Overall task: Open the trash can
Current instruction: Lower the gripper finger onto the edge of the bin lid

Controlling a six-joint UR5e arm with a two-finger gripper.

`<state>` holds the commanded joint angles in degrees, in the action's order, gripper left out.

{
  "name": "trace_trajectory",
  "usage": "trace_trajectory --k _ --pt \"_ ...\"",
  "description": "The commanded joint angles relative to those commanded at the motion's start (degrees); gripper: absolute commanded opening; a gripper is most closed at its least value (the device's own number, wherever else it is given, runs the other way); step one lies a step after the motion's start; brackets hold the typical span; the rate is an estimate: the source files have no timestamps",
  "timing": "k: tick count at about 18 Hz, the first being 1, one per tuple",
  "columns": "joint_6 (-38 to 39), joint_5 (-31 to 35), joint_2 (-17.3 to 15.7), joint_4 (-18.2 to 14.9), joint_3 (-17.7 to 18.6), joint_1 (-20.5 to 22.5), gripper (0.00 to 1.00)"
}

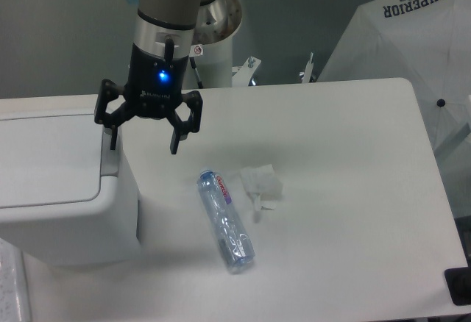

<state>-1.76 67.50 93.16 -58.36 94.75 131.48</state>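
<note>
The trash can (59,190) is a big boxy white bin at the left of the table, its flat lid down and a grey push-button strip (110,156) along the lid's right edge. My gripper (143,148) hangs open over the can's right edge. Its left finger stands just above the grey strip, and its right finger is past the can's side, over the table. Nothing is held between the fingers.
A clear plastic bottle (225,221) lies on the white table (346,175) to the right of the can. A crumpled white tissue (262,184) lies beside it. A white umbrella (412,35) stands past the table's far right corner.
</note>
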Motion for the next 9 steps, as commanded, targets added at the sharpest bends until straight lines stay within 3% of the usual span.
trace_trajectory --k 9 --pt "0.1 0.2 0.8 0.1 0.0 0.0 1.00"
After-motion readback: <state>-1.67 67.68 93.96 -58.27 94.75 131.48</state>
